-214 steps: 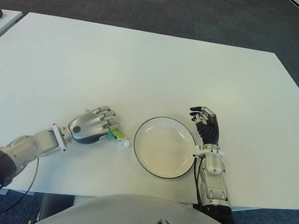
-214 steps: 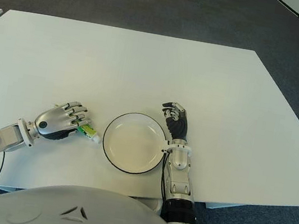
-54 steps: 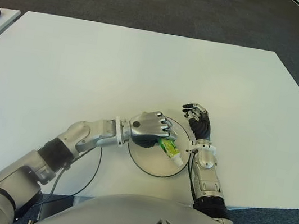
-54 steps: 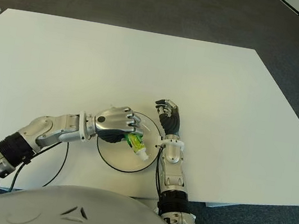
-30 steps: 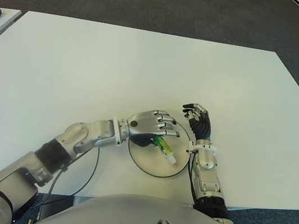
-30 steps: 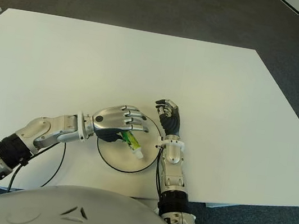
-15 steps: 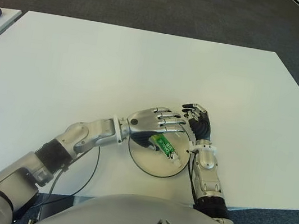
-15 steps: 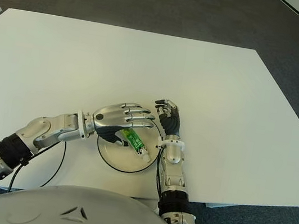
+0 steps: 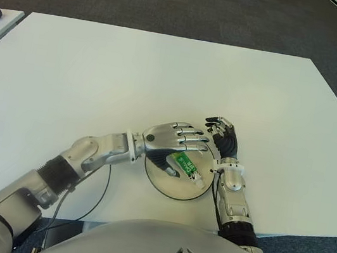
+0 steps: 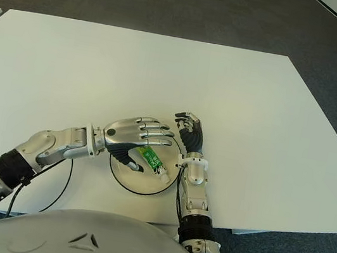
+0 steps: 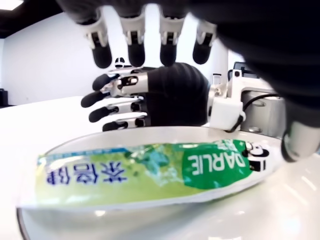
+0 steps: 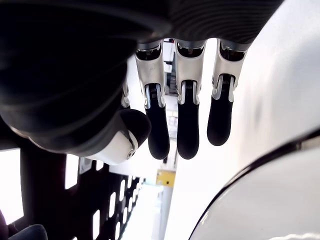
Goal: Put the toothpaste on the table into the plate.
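Lifting my left hand [image 9: 169,141] straight up is what I judge the release now calls for, so no fingertip drags the toothpaste [image 9: 188,166] back over the rim. Nearest me, the tube lies flat inside the plate [image 9: 168,187], across its middle, cap end nearest me. Above it, the left hand's fingers are spread and extended, holding nothing. At the plate's three o'clock edge the right hand [image 9: 224,142] shows, fingers loosely curled, empty. Beyond, the white table [image 9: 164,74].

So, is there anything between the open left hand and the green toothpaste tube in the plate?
Nothing: in the left wrist view the left hand's fingers are spread above the green toothpaste tube, with only air between.
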### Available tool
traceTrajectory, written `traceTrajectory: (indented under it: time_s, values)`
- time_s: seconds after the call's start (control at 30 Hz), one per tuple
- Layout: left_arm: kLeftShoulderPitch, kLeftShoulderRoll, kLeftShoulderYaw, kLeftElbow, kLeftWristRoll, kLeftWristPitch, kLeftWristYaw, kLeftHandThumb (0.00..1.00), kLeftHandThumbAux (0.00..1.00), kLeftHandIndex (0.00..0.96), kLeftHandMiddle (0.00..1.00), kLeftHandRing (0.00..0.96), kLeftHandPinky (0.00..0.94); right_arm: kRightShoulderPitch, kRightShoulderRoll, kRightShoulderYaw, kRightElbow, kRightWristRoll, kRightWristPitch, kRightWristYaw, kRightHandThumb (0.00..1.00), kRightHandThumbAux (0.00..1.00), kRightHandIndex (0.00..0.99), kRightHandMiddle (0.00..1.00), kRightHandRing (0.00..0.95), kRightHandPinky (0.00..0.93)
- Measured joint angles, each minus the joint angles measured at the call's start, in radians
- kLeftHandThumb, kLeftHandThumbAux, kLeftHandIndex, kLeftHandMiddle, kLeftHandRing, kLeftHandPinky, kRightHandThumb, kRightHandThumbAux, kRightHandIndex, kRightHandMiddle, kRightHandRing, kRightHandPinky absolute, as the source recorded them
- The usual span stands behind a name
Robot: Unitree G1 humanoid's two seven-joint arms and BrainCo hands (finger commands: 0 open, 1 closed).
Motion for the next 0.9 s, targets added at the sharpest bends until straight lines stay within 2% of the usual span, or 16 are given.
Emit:
traceTrajectory:
  time_s: [0.17, 0.37, 0.43, 0.53, 0.67, 0.73, 0.9]
  values:
    - [0.0, -0.006, 0.016, 0.002, -0.006, 0.001, 0.017, 0.156, 0.432, 0.0, 0.0, 0.0, 0.0, 0.0, 0.0, 0.001, -0.001, -0.001, 0.001, 0.0, 0.704, 0.734, 0.413, 0.386, 0.38, 0.395]
    - [-0.015, -0.039, 0.078, 0.079, -0.116, -0.022, 0.079, 0.162, 0.461, 0.0, 0.0, 0.0, 0.004, 0.001, -0.001, 0.001, -0.01, -0.01, 0.022, -0.002, 0.702, 0.734, 0.412, 0.366, 0.369, 0.377]
    - [-0.026, -0.043, 0.096, 0.108, -0.151, -0.028, 0.083, 0.173, 0.499, 0.0, 0.0, 0.0, 0.064, 0.002, -0.001, 0.001, -0.013, -0.01, 0.028, -0.002, 0.702, 0.734, 0.412, 0.364, 0.366, 0.367]
    - [-0.028, -0.06, 0.15, 0.15, -0.271, -0.022, 0.068, 0.182, 0.544, 0.0, 0.0, 0.008, 0.129, 0.004, 0.002, 0.001, -0.014, -0.007, 0.025, -0.002, 0.702, 0.734, 0.412, 0.371, 0.366, 0.368]
    - [-0.017, -0.095, 0.222, 0.154, -0.428, 0.052, 0.011, 0.183, 0.599, 0.0, 0.013, 0.05, 0.184, 0.006, 0.005, -0.001, -0.014, -0.005, 0.017, -0.003, 0.704, 0.733, 0.413, 0.386, 0.37, 0.377]
    - [0.0, -0.114, 0.255, 0.134, -0.49, 0.103, -0.014, 0.184, 0.65, 0.027, 0.069, 0.113, 0.241, 0.006, 0.006, -0.001, -0.014, -0.005, 0.017, -0.003, 0.706, 0.734, 0.414, 0.395, 0.373, 0.383]
    - [0.066, -0.166, 0.346, 0.069, -0.593, 0.205, -0.025, 0.167, 0.756, 0.183, 0.239, 0.259, 0.336, 0.006, 0.006, -0.001, -0.014, -0.006, 0.017, -0.003, 0.708, 0.733, 0.415, 0.405, 0.382, 0.396]
